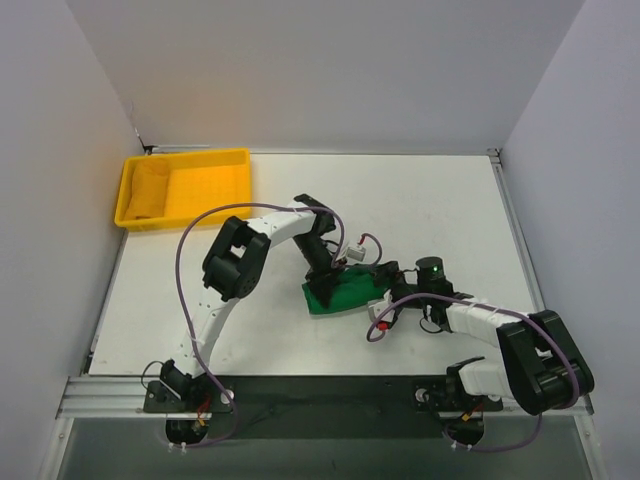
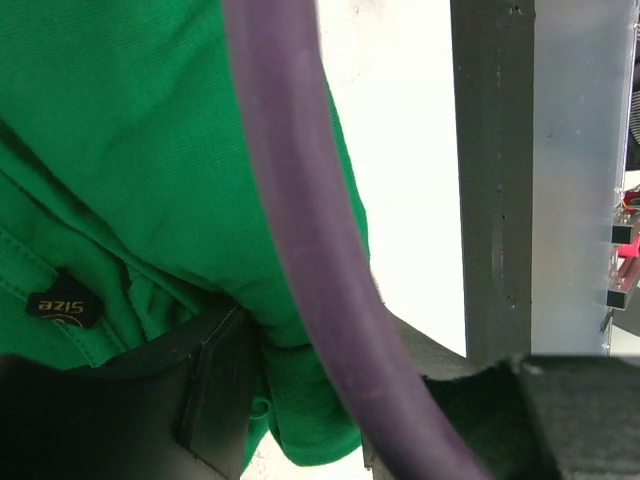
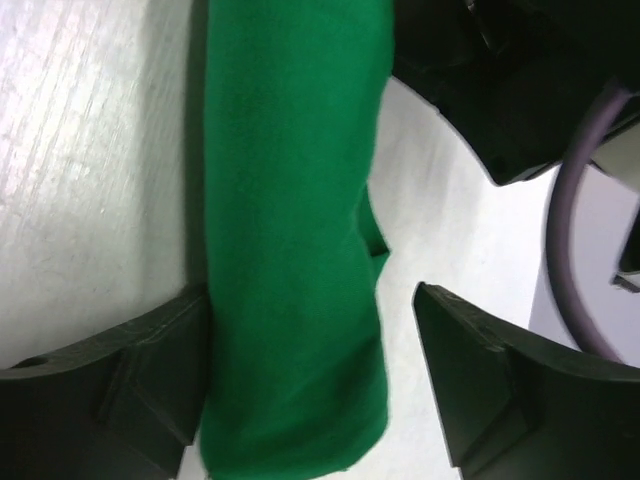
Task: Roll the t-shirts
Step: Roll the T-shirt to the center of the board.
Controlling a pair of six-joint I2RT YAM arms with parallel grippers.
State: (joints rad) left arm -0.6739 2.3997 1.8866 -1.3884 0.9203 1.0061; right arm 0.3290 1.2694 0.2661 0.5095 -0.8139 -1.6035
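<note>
A green t-shirt (image 1: 343,293) lies rolled into a bundle near the table's middle. My left gripper (image 1: 330,272) holds its left end. In the left wrist view the green fabric (image 2: 150,150), with a black size tag, fills the left half of the frame, and a fold of it is pinched in my left gripper (image 2: 320,400), partly behind a purple cable. My right gripper (image 1: 383,283) is at the roll's right end. In the right wrist view the roll (image 3: 290,250) runs between my right gripper's (image 3: 310,370) fingers. The left finger (image 3: 150,370) touches it and the right finger (image 3: 480,380) stands apart.
A yellow tray (image 1: 190,155) sits at the table's back left with a yellow cloth (image 1: 150,190) in its left part. A purple cable (image 2: 300,230) crosses the left wrist view. White walls close the table on three sides.
</note>
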